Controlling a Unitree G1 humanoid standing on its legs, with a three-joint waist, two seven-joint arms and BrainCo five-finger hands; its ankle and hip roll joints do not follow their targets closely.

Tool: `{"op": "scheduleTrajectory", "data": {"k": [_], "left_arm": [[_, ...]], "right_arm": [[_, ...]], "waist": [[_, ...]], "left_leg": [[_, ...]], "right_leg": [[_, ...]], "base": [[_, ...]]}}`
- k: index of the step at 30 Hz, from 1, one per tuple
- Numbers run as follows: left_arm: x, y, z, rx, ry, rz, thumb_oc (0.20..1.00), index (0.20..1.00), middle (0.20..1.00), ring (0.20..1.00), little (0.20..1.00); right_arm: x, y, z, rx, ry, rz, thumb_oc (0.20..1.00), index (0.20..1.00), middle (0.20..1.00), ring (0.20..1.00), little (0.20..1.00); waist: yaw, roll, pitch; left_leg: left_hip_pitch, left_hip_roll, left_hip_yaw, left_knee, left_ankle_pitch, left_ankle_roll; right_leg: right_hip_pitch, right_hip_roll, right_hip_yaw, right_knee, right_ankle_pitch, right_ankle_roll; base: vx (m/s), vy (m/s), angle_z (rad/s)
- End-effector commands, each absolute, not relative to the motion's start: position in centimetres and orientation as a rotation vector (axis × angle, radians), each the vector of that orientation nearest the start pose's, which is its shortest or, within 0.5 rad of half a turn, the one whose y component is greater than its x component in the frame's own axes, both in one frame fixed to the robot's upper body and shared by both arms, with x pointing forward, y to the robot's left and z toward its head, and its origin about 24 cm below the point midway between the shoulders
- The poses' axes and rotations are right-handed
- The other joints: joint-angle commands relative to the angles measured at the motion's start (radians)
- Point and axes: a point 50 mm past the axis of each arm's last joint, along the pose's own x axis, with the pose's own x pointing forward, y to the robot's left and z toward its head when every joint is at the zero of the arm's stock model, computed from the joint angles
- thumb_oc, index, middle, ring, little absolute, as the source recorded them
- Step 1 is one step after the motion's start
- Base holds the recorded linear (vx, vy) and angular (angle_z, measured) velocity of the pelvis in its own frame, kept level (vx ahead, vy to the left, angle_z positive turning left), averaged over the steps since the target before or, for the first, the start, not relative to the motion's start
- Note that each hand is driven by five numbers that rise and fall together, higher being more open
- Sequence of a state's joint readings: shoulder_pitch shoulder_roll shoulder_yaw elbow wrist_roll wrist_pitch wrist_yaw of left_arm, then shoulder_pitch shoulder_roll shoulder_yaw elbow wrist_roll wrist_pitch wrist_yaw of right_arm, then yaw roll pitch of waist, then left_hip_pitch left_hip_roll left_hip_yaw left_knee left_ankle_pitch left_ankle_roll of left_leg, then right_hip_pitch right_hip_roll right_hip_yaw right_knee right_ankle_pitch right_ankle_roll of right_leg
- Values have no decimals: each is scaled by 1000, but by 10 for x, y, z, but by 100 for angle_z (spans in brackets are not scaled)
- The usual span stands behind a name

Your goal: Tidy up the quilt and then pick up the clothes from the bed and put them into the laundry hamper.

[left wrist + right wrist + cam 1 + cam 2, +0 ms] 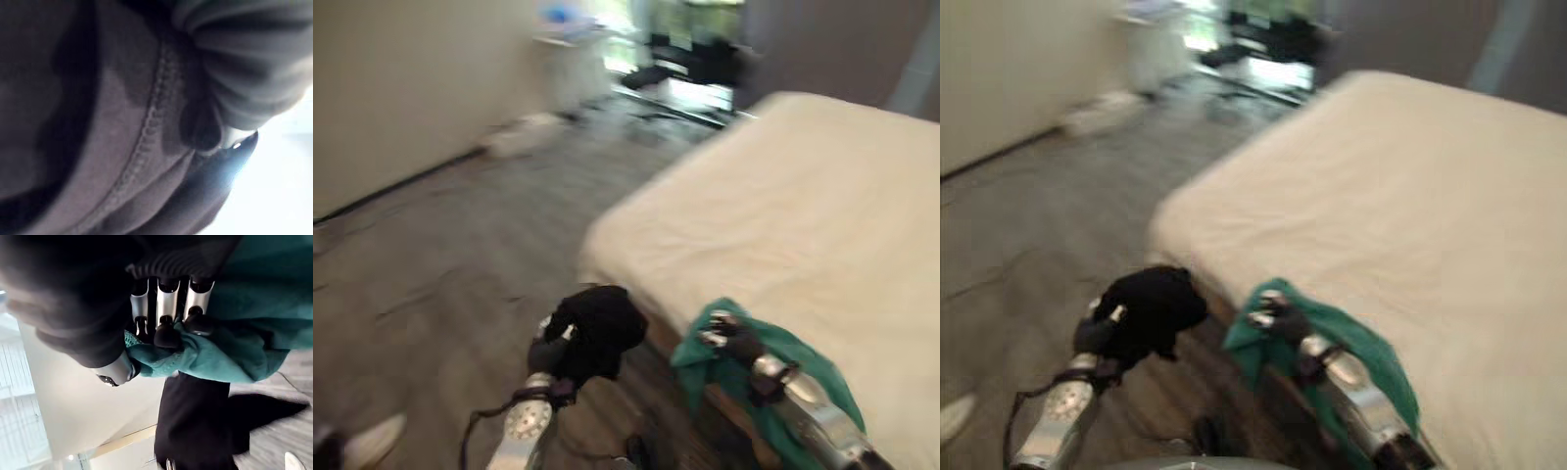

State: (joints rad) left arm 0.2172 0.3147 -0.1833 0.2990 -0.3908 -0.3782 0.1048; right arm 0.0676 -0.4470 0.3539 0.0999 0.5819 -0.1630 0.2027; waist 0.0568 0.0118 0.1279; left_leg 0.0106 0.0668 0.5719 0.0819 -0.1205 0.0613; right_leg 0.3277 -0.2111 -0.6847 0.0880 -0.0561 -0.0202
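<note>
Down at about 7 o'clock in the head views we see our left robot hand (553, 348) raised over the wooden floor (440, 274), its fingers clenched around a bunched black garment (597, 328) that hangs in a lump above the wrist. In the left wrist view, that dark cloth, with a stitched seam, presses close against the fingers. At about 5 o'clock our right arm reaches up and forward, bent at the wrist, and the right robot hand (732, 336) grasps a green garment (803, 367); the right wrist view shows its fingers (167, 308) curled into the green cloth, which hangs beneath the forearm. Both garments are held off the bed (803, 206), just beside its near corner. Its cream quilt (1410, 196) lies smooth, stretching toward 1 o'clock.
</note>
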Motion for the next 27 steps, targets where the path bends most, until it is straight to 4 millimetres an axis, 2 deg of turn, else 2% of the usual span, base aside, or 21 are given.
{"op": "scheduleTrajectory", "data": {"k": [1,5,6,7,8,9,10,11,12,13,14,15,20,24,25,26,27], "left_arm": [[214,232,10,-25,-70,107,200,200,200,200,200],[226,226,11,-53,-60,89,200,200,200,200,200],[232,219,8,-89,-33,42,200,200,200,200,200],[235,215,5,-126,-14,7,200,200,200,200,200],[236,211,4,-134,-9,-10,200,200,200,200,200],[238,209,4,-137,-10,-16,200,200,200,200,200],[240,207,4,-133,-12,-20,200,200,200,200,200],[242,203,2,-117,-13,-33,200,200,200,200,200],[241,199,-5,-107,-8,-48,200,200,200,200,200],[242,200,-8,-108,5,-43,200,200,200,200,200],[246,197,-7,-91,15,-52,200,200,200,200,200],[235,176,-73,65,389,-110,200,200,200,200,200],[236,179,-71,97,383,-70,200,200,200,200,200],[237,186,-64,102,362,-28,200,200,200,200,200],[236,188,-62,109,346,-29,200,200,200,200,200],[234,184,-62,134,334,-43,200,200,200,200,200],[233,184,-61,149,327,-56,200,200,200,200,200]], "right_arm": [[257,-168,52,91,-113,313,200,200,200,200,200],[256,-181,39,73,-35,240,200,200,200,200,200],[248,-183,29,121,11,168,200,200,200,200,200],[242,-188,22,137,14,90,200,200,200,200,200],[238,-192,21,129,3,50,200,200,200,200,200],[233,-197,18,128,6,22,200,200,200,200,200],[230,-202,15,137,16,3,200,200,200,200,200],[226,-208,10,132,28,-20,200,200,200,200,200],[222,-210,6,128,41,-36,200,200,200,200,200],[218,-214,-2,136,73,-33,200,200,200,200,200],[221,-214,-6,143,76,-46,200,200,200,200,200],[204,-229,-80,-49,461,-68,200,200,200,200,200],[199,-212,-76,-30,414,59,200,200,200,200,200],[215,-201,-55,-47,313,135,200,200,200,200,200],[222,-200,-45,-57,262,160,200,200,200,200,200],[230,-198,-31,-58,215,176,200,200,200,200,200],[233,-199,-25,-50,187,174,200,200,200,200,200]], "waist": [[-4,-18,24],[11,-1,22],[-3,2,43],[-54,-3,65],[-88,-9,74],[-113,-13,74],[-125,-17,75],[-146,-26,65],[-166,-31,70],[-169,-39,67],[-151,-41,61],[-64,-19,54],[-80,-14,58],[-65,-21,65],[-61,-24,76],[-53,-41,101],[-50,-41,118]], "left_leg": [[112,62,-153,-165,207,-150],[84,51,-206,-169,199,-130],[86,8,-258,-169,174,-86],[81,-11,-311,-169,174,-63],[87,-24,-356,-169,164,-57],[86,-31,-395,-169,159,-54],[90,-38,-418,-169,148,-52],[92,-54,-458,-169,131,-50],[114,-69,-500,-169,106,-36],[130,-78,-507,-169,82,-38],[138,-78,-508,-169,92,-55],[47,-179,-666,-169,127,-28],[41,-171,-675,-169,146,-23],[54,-175,-654,-163,136,-18],[49,-171,-632,-115,111,-21],[-45,-172,-588,83,121,-44],[-123,-169,-568,205,163,-66]], "right_leg": [[-139,40,129,-79,65,137],[-138,-15,109,39,45,134],[-221,-76,181,252,116,168],[-330,24,332,300,154,167],[-366,84,398,276,146,160],[-381,114,435,221,127,148],[-380,120,455,172,113,144],[-395,134,504,38,123,140],[-424,149,570,17,152,152],[-377,140,571,-61,145,147],[-328,138,554,-116,161,151],[-256,227,645,-140,76,103],[-296,253,623,-41,28,92],[-277,224,586,-85,50,96],[-266,205,571,-94,48,91],[-240,167,547,-109,56,84],[-228,159,529,-109,53,76]], "base": [[99,246,155],[166,275,157],[258,239,104],[288,170,115],[146,-85,154],[128,-97,335],[160,-144,354],[188,-148,347],[277,-191,184],[254,-162,137],[198,-137,81],[69,-59,46],[12,-33,-17],[94,-68,13],[161,-14,42],[220,-1,39],[369,49,49]]}}
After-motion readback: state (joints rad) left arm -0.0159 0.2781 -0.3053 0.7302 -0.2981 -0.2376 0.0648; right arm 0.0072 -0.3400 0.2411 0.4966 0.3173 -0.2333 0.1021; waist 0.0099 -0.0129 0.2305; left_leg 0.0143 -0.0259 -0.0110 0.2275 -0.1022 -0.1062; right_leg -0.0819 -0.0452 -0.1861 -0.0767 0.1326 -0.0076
